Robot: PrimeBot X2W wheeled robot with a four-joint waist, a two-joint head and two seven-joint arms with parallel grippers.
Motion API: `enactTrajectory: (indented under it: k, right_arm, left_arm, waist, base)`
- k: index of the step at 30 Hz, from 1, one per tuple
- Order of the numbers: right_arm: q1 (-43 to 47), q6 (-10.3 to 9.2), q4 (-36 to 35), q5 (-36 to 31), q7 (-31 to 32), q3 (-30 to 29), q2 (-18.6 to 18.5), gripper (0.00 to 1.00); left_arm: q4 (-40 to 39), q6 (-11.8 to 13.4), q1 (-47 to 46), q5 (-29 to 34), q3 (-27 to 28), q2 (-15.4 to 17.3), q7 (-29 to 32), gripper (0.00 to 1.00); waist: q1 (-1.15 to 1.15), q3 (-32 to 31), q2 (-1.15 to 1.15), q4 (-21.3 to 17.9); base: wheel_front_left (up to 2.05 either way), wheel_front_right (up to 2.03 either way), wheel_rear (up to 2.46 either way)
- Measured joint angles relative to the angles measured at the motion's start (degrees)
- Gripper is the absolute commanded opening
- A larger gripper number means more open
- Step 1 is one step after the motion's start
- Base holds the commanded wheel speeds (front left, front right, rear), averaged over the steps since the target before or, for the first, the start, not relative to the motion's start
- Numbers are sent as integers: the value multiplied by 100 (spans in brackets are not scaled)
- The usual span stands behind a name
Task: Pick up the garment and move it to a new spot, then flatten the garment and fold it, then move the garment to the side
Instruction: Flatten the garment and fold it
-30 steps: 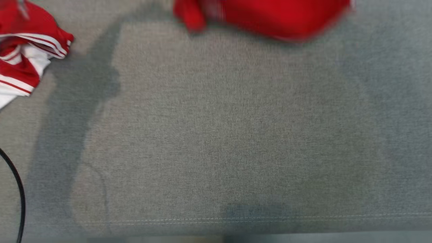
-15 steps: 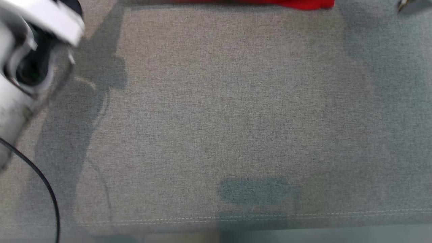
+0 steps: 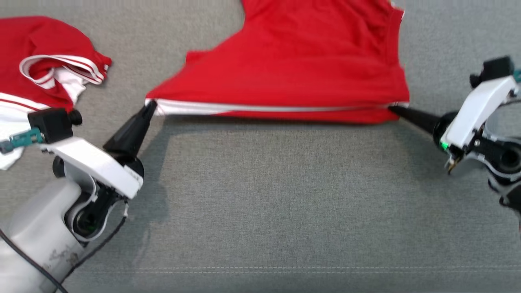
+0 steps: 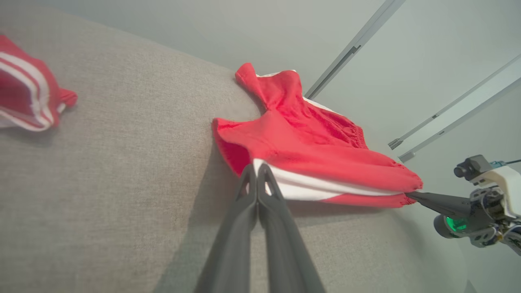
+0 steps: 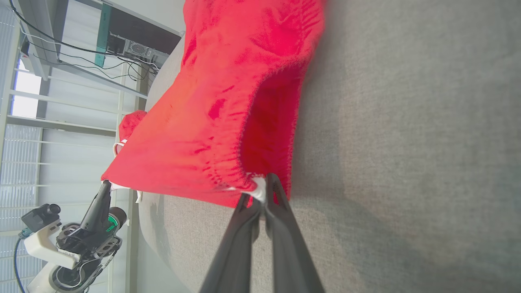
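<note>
A red garment (image 3: 293, 73) with a white-trimmed hem hangs stretched between both grippers above the grey cloth surface (image 3: 285, 195). My left gripper (image 3: 149, 106) is shut on its near left corner, and the left wrist view shows the closed fingers pinching the white edge of the garment (image 4: 309, 154) at the left gripper (image 4: 256, 169). My right gripper (image 3: 391, 108) is shut on the near right corner; in the right wrist view the right gripper (image 5: 264, 185) clamps the gathered hem of the garment (image 5: 220, 110). The far part of the cloth trails on the surface.
A second red and white garment (image 3: 36, 73) lies crumpled at the far left, seen also in the left wrist view as a striped heap (image 4: 24, 101). A stitched seam (image 3: 285, 268) runs near the front edge. A black cable (image 3: 36, 264) hangs by my left arm.
Both arms have come down, bringing the stretched red garment into view. The garment now hangs spread between the two shut grippers.
</note>
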Motion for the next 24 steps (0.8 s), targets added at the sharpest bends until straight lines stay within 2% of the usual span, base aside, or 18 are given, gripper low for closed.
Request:
enactTrajectory:
  k: [6,11,19,24]
  right_arm:
    - [877,0,-312,165,-36,45,-127,0]
    - [1550,0,-436,115,-369,166,-112,0]
    - [2053,-1,-475,113,-680,201,5,0]
    - [2225,-1,-439,113,-761,230,63,0]
  left_arm:
    - [135,0,805,453,381,-252,-4,0]
    - [411,0,1550,962,619,-544,-4,0]
    - [609,0,2119,1390,1056,-894,-4,0]
    - [719,0,2374,1463,1087,-943,-4,0]
  waist:
    - [0,-583,0,48]
    - [0,-1088,0,23]
    - [0,-1378,0,-65]
    - [0,-1507,0,-75]
  base:
    - [0,0,0]
    - [0,0,0]
    - [0,0,0]
    - [0,0,0]
